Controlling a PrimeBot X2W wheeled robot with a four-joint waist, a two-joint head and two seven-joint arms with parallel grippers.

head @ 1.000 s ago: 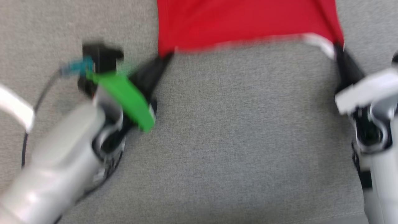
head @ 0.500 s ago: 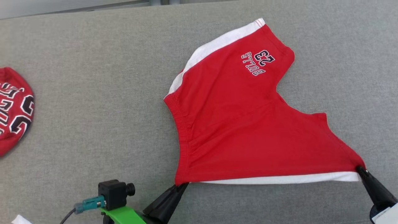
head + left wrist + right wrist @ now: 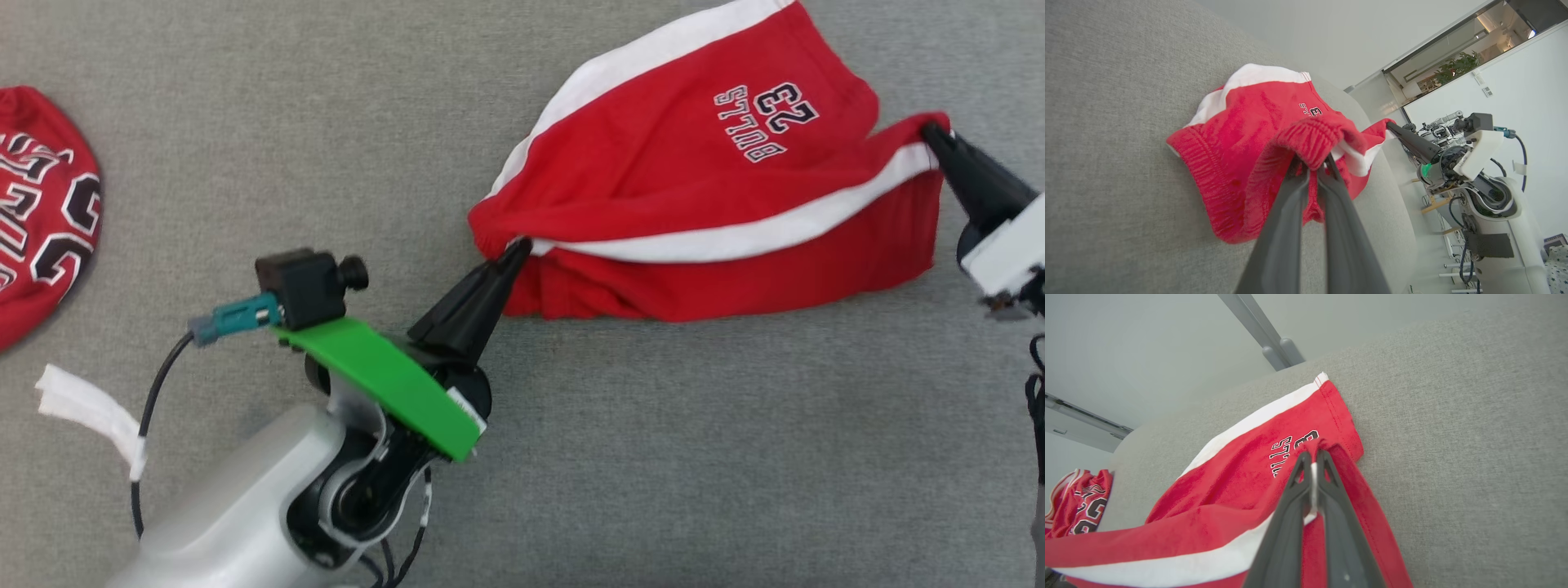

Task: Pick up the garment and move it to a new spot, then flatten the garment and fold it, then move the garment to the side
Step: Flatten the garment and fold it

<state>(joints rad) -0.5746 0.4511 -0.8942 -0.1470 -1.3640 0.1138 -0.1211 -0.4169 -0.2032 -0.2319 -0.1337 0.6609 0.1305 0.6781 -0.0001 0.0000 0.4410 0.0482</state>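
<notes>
Left pincer [image 3: 521, 245] and right pincer [image 3: 931, 132] both clamped on the Bulls shorts [image 3: 669, 163], I've carried their near edge over the rest: folding is under way.

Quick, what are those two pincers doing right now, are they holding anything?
Left pincer: closed, gripping the elastic waistband of the red fabric shorts with white side stripes.
Right pincer: closed, gripping the other end of the same shorts.
</notes>
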